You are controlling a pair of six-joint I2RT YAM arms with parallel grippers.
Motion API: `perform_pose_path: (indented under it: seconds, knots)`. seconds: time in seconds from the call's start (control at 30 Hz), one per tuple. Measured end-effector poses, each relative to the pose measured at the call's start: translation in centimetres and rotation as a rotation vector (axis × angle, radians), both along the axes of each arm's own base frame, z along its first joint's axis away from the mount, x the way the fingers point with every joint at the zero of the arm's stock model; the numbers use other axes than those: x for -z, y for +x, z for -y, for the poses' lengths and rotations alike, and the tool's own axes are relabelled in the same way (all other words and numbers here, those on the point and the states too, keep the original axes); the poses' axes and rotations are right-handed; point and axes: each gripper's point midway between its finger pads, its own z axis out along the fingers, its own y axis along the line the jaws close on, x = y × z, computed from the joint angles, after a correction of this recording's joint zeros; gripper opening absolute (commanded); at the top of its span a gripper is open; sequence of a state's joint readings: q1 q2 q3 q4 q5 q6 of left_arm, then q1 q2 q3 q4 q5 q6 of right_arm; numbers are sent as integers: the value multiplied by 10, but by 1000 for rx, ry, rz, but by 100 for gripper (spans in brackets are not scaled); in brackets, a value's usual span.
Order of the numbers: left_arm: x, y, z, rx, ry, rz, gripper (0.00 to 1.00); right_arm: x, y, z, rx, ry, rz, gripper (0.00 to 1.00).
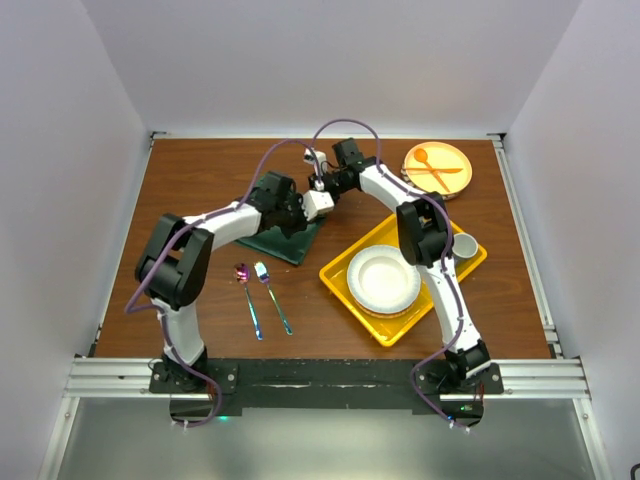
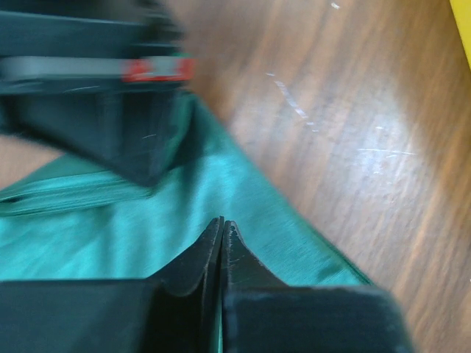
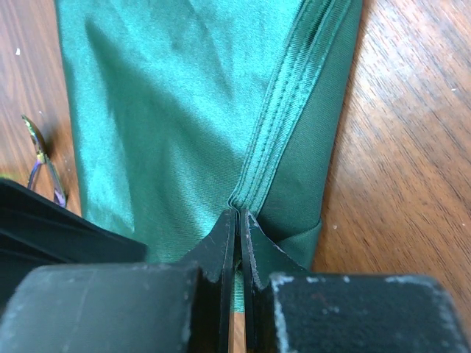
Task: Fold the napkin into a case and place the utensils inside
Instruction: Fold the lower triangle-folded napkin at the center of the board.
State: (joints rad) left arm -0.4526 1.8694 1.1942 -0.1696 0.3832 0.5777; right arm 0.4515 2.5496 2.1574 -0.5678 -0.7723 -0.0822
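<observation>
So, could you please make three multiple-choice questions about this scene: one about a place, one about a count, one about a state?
1. Where do the metal utensils lie?
A) on the table, left of the yellow tray
B) inside that tray
C) lifted in the air

2. How many utensils lie on the orange plate?
A) none
B) two
C) four

3. How is the right end effector?
A) wide open
B) shut on the napkin
C) shut on nothing, high above the cloth

Answers:
1 A, the top view shows them on bare wood beside the tray.
2 B, an orange spoon and fork cross there.
3 B, its wrist view shows the tips together with green cloth between them.
</observation>
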Motion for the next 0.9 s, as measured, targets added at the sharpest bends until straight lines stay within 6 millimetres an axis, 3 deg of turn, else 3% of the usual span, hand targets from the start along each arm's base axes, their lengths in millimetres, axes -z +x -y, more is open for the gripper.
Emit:
perform_pose_path:
  seconds: [0.13, 0.37, 0.67, 0.9]
  knots:
    - [32, -10, 7, 34, 62, -66, 0, -1, -1, -1, -5, 10, -6, 0]
    - [31, -2, 11, 27, 74, -47, 0, -10, -9, -2, -7, 32, -34, 0]
    - [31, -2, 11, 26, 77, -46, 0, -38, -23, -2, -26, 69, -52, 0]
    - [31, -2, 11, 26, 77, -46, 0, -39, -31, -1, -43, 76, -77, 0]
